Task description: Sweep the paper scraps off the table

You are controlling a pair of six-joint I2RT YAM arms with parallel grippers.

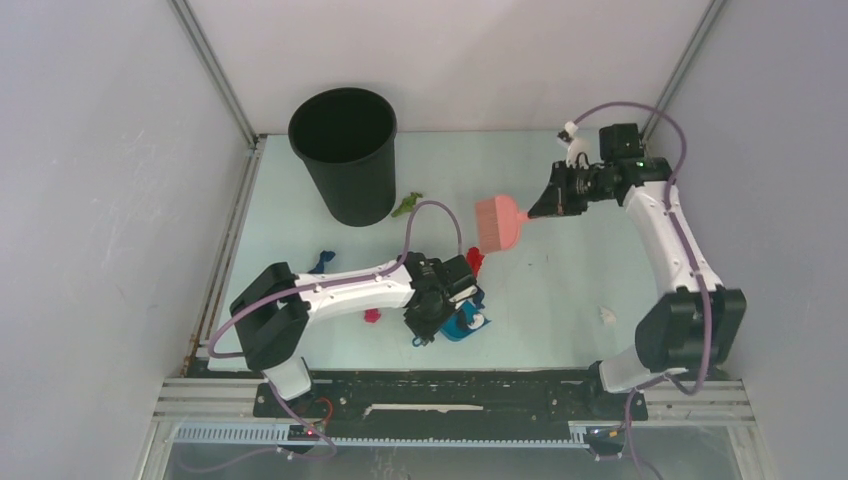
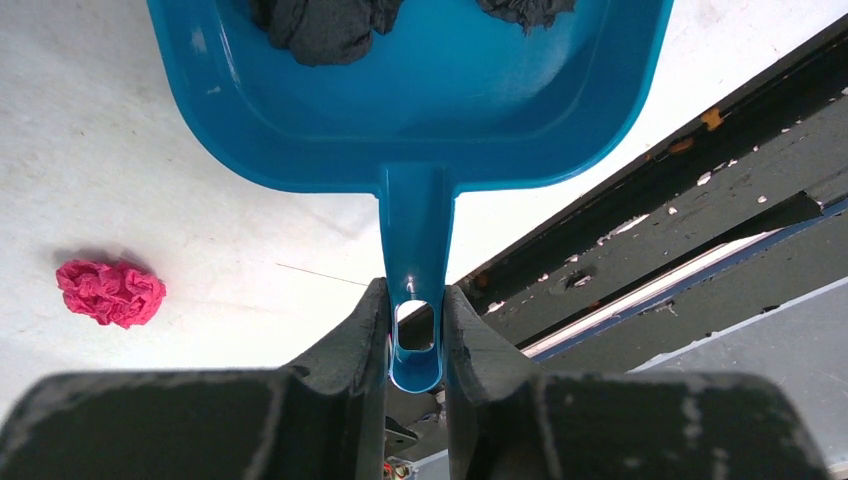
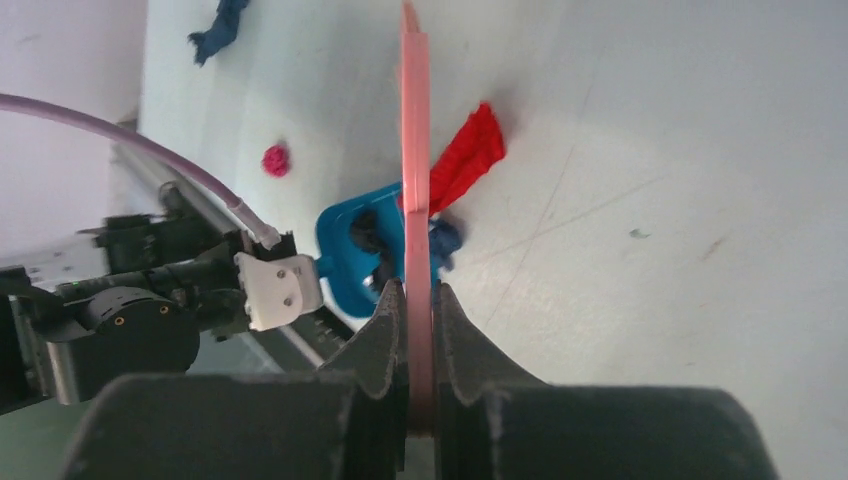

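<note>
Left gripper (image 2: 415, 322): jaws pinching the handle of the blue dustpan (image 2: 420, 130). The pan sits low at the near edge of the tabletop (image 1: 560, 290).
Right gripper (image 3: 418, 300): jaws pinching the handle of the pink brush (image 3: 414, 120), seen edge-on. The head is out beyond the pan mouth; can't tell if the bristles touch down.
In pan: dark scraps (image 2: 325, 25) already inside.
Likely target: red scrap (image 3: 468, 155), just beside the pan's open end and right along the brush line.
Not collected yet: magenta scrap (image 2: 110, 292) near the pan on the left arm's side; dark blue scrap (image 3: 222, 28) farther off; green scrap (image 1: 407, 205) beside the black bin (image 1: 345, 150).
Step, judged: brushing the red scrap into the pan.
How to do it well: set the bristles down on the far side of the red scrap, then drag short and low toward the pan. Press the pan lip flat so paper can't slip under it, and hold the pan steady.
Risk: light paper may flick sideways, so a slow stroke is better.
</note>
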